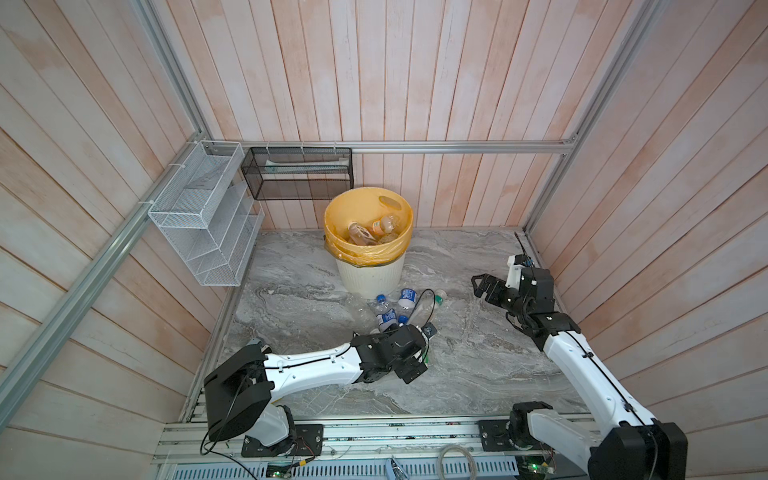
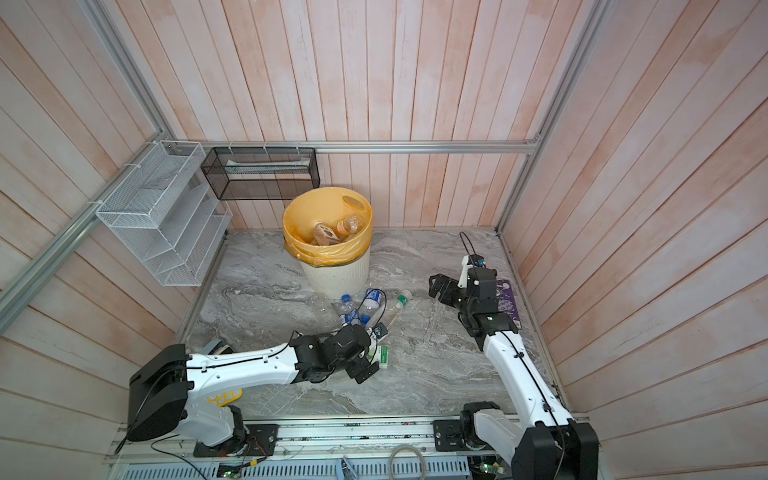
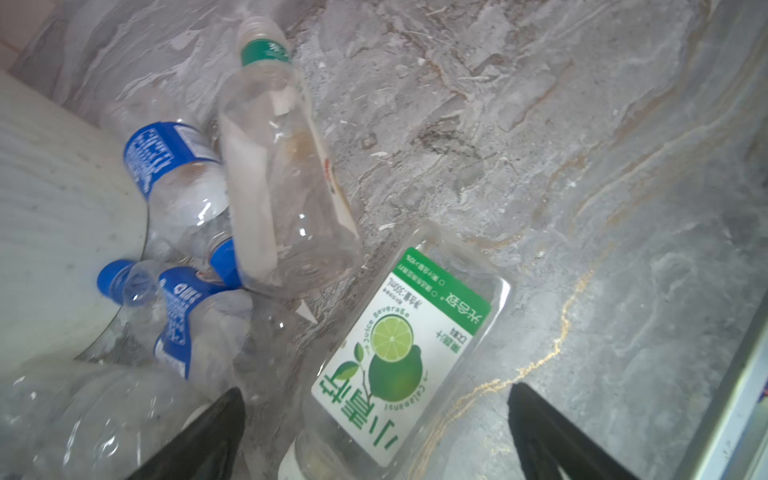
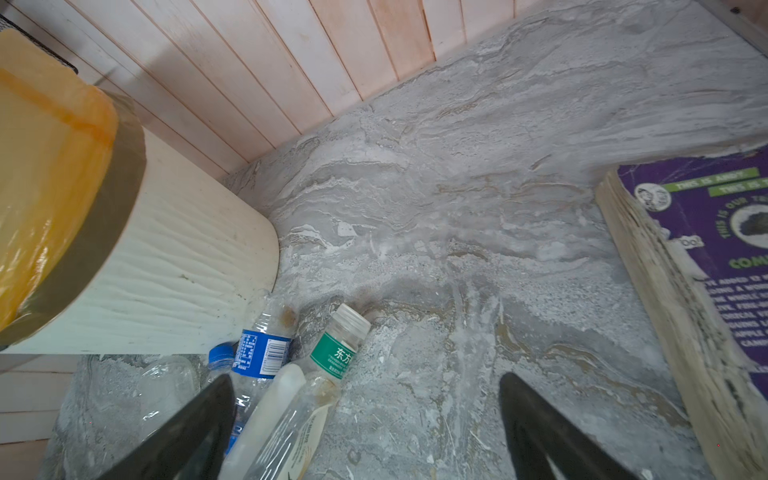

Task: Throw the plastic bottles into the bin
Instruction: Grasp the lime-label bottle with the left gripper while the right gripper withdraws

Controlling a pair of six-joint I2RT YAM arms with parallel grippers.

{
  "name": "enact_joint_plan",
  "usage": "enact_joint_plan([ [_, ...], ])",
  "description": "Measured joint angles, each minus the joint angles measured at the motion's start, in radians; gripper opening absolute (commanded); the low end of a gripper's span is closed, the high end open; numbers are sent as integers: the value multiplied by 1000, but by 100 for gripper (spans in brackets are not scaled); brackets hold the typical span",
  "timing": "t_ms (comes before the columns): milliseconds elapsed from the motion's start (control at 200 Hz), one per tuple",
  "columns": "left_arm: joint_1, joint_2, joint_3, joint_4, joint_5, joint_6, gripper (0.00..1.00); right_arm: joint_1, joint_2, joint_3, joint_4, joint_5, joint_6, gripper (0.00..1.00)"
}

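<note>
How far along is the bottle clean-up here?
Done: a few bottles lie in the bin. In hand: nothing; the left end effector is open over the lime bottle, the right end effector open and empty. Left: that bottle and the pile on the table by the bin.

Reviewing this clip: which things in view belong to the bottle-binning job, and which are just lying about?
Job: bin; binned bottles inside it; blue-labelled bottles, green-banded clear bottle and lime juice bottle on the floor beside it.
Lying about: purple book; white wire rack; black mesh basket.
</note>
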Motion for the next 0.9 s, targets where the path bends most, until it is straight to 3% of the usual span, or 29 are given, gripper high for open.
enact_joint_plan([
  [210,11,96,54,-3,94,130,100,-39,-22,-38,24,-20,0,99],
  [520,52,198,79,-19,139,201,99,-60,-19,-53,46,-47,1,99],
  [780,53,224,85,-34,217,196,83,-64,-15,-70,68,-64,3,99],
  [900,47,224,85,-42,256,165,81,-64,-14,-84,77,-66,5,99],
])
